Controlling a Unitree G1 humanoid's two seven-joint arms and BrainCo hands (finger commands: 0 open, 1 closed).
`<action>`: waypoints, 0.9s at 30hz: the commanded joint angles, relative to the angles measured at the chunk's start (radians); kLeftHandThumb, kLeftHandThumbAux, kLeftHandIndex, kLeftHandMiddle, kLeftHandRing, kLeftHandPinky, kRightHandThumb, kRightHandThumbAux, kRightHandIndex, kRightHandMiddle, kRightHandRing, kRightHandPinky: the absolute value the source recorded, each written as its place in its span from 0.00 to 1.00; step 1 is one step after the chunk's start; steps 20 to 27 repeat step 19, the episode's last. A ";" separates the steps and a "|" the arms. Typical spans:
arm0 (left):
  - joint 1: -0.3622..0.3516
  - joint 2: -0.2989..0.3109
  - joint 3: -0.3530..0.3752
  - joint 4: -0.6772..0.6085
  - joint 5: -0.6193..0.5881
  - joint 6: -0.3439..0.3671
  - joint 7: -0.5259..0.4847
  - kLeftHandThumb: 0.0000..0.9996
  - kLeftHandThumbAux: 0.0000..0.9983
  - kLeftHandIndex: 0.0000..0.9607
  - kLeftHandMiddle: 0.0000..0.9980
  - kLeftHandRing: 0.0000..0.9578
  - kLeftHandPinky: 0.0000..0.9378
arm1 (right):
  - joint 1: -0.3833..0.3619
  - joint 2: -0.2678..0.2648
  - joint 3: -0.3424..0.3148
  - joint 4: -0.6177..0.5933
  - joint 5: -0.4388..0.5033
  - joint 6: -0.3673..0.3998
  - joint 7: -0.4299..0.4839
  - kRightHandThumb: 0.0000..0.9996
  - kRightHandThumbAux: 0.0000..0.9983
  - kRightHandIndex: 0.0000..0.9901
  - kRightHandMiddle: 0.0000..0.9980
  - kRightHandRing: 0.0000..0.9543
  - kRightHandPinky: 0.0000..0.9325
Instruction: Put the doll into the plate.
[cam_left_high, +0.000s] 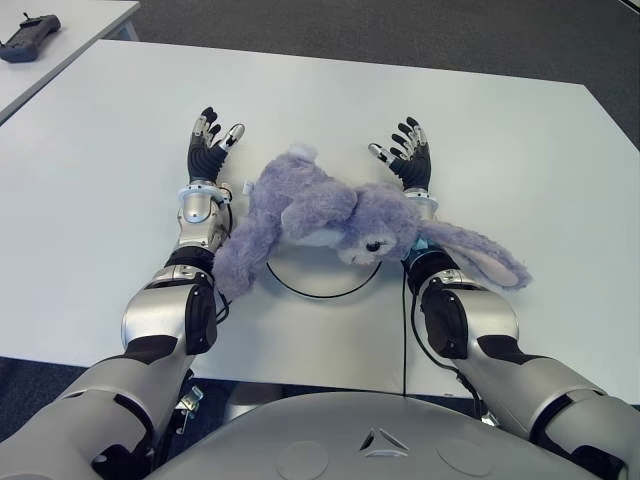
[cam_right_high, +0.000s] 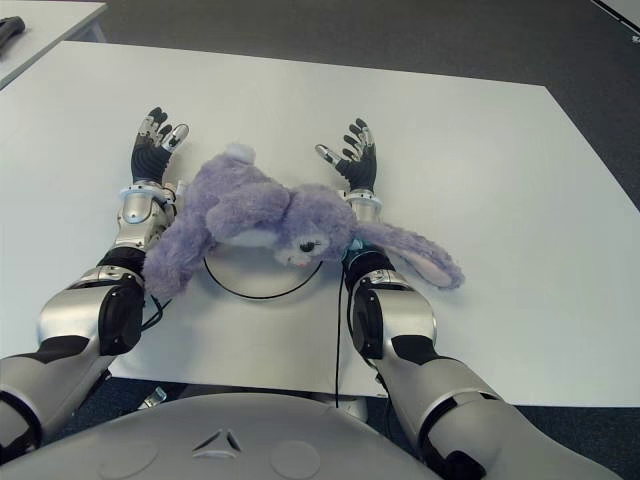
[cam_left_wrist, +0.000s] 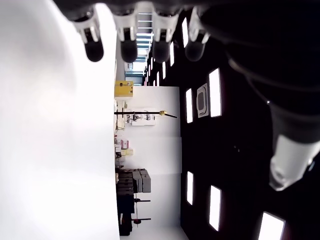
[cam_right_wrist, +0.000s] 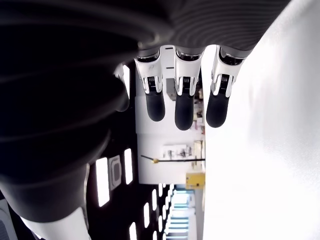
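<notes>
The fluffy purple plush rabbit doll (cam_left_high: 320, 215) lies across the black-rimmed white round plate (cam_left_high: 322, 290) on the white desk (cam_left_high: 500, 150). The left robot hand (cam_left_high: 210, 143) at ten o'clock and the right robot hand (cam_left_high: 405, 155) at two o'clock are spread wide, empty.

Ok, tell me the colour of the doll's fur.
The doll is lavender-purple with a paler, whitish muzzle and tail; the left eye view shows it best.

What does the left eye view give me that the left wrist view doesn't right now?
Only the left eye view shows the purple doll lying across the plate, draped over both forearms, with the right hand open beyond it and a black controller on the next table. Only the left wrist view shows the room behind: ceiling lights and a yellow sign. Both show the white table and the left hand, fingers spread, holding nothing.
</notes>
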 joint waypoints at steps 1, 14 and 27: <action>0.215 -0.068 -0.016 0.142 0.013 0.107 0.013 0.00 0.63 0.00 0.01 0.00 0.00 | 0.211 0.057 -0.005 0.121 0.007 0.057 -0.010 0.03 0.86 0.09 0.14 0.17 0.22; 0.214 -0.069 -0.017 0.142 0.013 0.109 0.013 0.00 0.65 0.00 0.00 0.00 0.00 | 0.211 0.058 -0.010 0.120 0.013 0.057 -0.006 0.04 0.88 0.09 0.14 0.17 0.22; 0.213 -0.068 -0.016 0.142 0.011 0.116 0.011 0.00 0.65 0.00 0.00 0.00 0.00 | 0.211 0.060 -0.015 0.120 0.019 0.055 -0.003 0.05 0.89 0.10 0.15 0.18 0.23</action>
